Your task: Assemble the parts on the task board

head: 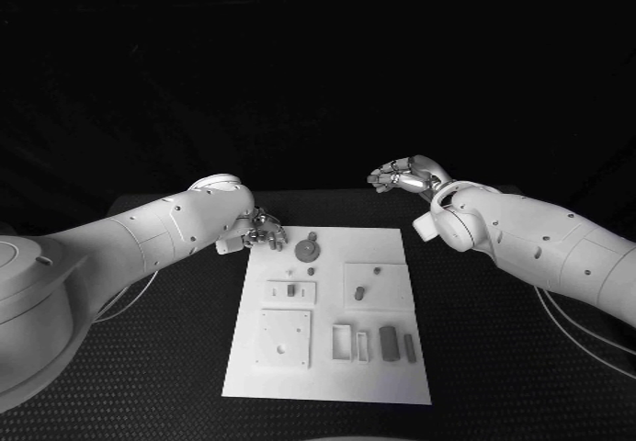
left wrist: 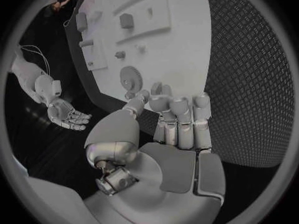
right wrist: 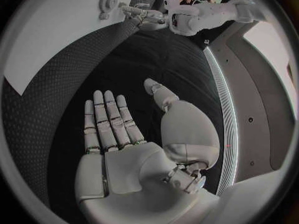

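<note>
A robotics lab bench: a black textured table [head: 159, 367] carries a white task board [head: 332, 377] with fixture blocks, against dark surroundings.

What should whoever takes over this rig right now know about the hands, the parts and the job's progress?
Left hand: holds nothing, fingers partly curled, at the task board's far left corner, close to the gear.
Right hand: open and flat, palm bare, raised off the board beyond its far right corner.
Parts: the gear lies near the far edge; small pieces sit mid-board; the long pieces lie near the front edge.
Done: nothing in hand; I cannot tell which parts are already seated.
Left: pick up and fit the loose parts, probably the gear first.
</note>
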